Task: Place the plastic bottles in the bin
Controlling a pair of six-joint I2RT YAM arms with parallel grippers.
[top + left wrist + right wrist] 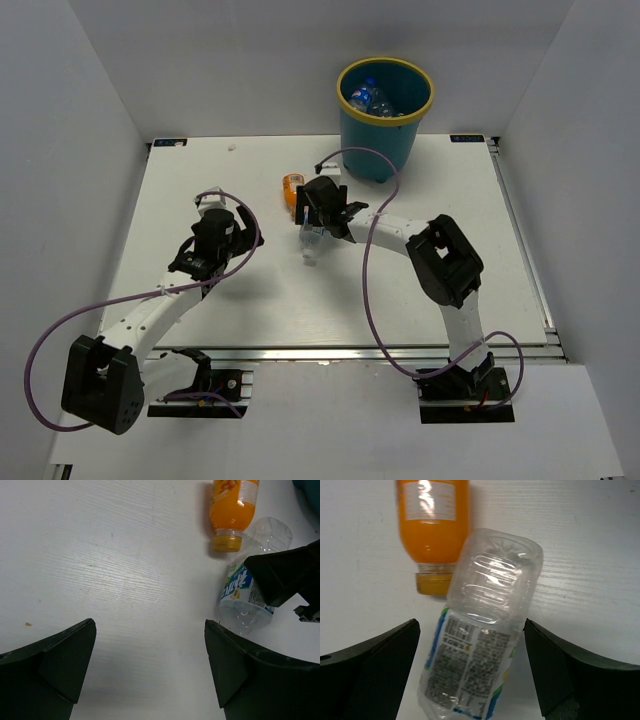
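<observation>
A clear plastic bottle (490, 595) with a blue and green printed label lies on the white table between the fingers of my right gripper (470, 665). The jaws are open, with a gap on each side of the bottle. Just beyond it lies a short orange bottle (432, 525). The top view shows the clear bottle (312, 245) under my right gripper (320, 225), and the orange bottle (292, 187) beside it. The teal bin (380, 145) with a yellow rim stands at the far edge with bottles (372, 100) inside. My left gripper (150, 665) is open over bare table.
The left wrist view shows the orange bottle (232, 510), the clear bottle (247, 597) and a dark finger of the right gripper (285, 575) at the right. Purple cables (370, 250) loop over the table from both arms. White walls enclose the table.
</observation>
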